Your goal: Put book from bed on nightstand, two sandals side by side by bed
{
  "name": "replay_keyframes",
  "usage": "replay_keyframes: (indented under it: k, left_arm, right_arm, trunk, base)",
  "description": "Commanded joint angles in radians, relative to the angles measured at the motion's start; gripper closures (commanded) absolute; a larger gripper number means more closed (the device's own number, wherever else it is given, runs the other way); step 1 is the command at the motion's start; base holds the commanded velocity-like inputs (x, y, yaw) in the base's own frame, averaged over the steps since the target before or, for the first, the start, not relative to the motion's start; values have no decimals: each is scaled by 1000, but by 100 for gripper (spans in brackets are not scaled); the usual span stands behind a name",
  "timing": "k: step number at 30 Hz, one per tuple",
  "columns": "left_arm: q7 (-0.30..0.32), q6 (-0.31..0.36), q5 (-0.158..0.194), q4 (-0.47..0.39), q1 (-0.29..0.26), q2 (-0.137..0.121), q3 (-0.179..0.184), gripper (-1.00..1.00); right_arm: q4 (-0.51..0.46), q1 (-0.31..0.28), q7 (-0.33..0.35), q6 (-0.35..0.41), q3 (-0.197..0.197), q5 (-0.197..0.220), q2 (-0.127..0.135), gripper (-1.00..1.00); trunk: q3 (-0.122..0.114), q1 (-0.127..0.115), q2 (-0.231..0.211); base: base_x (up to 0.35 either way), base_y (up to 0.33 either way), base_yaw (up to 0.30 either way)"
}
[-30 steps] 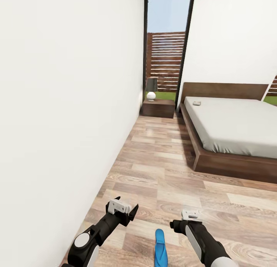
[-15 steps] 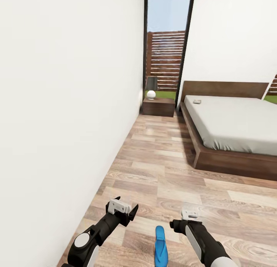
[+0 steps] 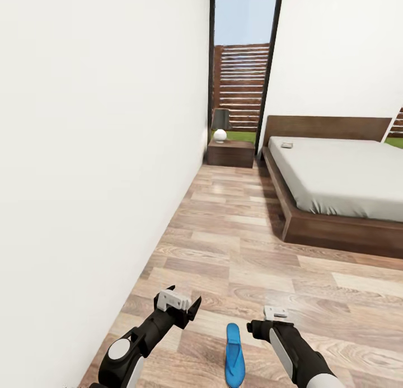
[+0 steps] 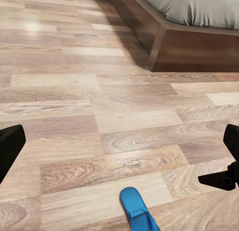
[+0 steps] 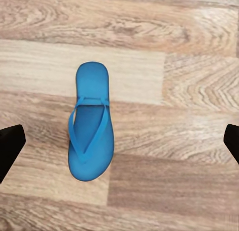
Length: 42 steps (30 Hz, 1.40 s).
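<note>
One bright blue sandal point(image 3: 235, 354) lies flat on the wood floor between my two arms, toe pointing toward me. My right gripper point(image 3: 267, 320) hovers open over the sandal point(image 5: 90, 126), which lies off-centre between its fingers point(image 5: 10, 147). Just to the sandal's left, my left gripper point(image 3: 180, 306) is open and holds nothing; its wrist view catches the sandal's heel point(image 4: 135, 211). The bed point(image 3: 341, 178) stands at the right with the small book point(image 3: 286, 145) on the mattress near the headboard. A nightstand point(image 3: 230, 153) sits in the far corner beside the bed.
A white wall point(image 3: 101, 153) runs close along my left side. A white ball lamp point(image 3: 220, 135) with a dark shade stands on the nightstand, under a tall window point(image 3: 242, 69). Bare plank floor point(image 3: 235, 237) stretches between wall and bed frame point(image 4: 194, 46).
The whole head view has shifted slightly: bed, nightstand and sandal sit a little higher in the picture, so the camera moved. Both arms keep their pose and both grippers stay open.
</note>
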<state>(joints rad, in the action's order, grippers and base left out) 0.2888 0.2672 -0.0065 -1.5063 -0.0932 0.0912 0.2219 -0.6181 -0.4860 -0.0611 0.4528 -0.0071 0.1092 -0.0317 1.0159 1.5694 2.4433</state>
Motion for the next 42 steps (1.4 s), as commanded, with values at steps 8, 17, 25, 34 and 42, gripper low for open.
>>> replay_keyframes:
  k: [8,17,25,34,42]
  left_arm:
    - [4,6,-1,0,0,1,-1,-100]
    - [4,6,-1,0,-1,1,-1,-100]
    - [4,6,-1,1,-1,0,-1,-100]
    - [4,6,-1,1,-1,1,-1,-100]
    - [4,6,-1,1,-1,0,-1,-100]
  right_arm:
    - [0,0,-6,4,-1,10,0,-100]
    - [0,0,-7,4,-1,10,0,-100]
    - [0,0,-7,4,-1,10,0,-100]
    - [0,0,-7,4,-1,10,0,-100]
    - [0,0,-7,4,-1,10,-1,-100]
  trunk:
    - [26,31,57]
    - [61,35,59]
    - [92,38,61]
    - [127,42,63]
    - [158,46,65]
  base:
    - [0,0,0]
    - [0,0,0]
    - [0,0,0]
    - [0,0,0]
    - [0,0,0]
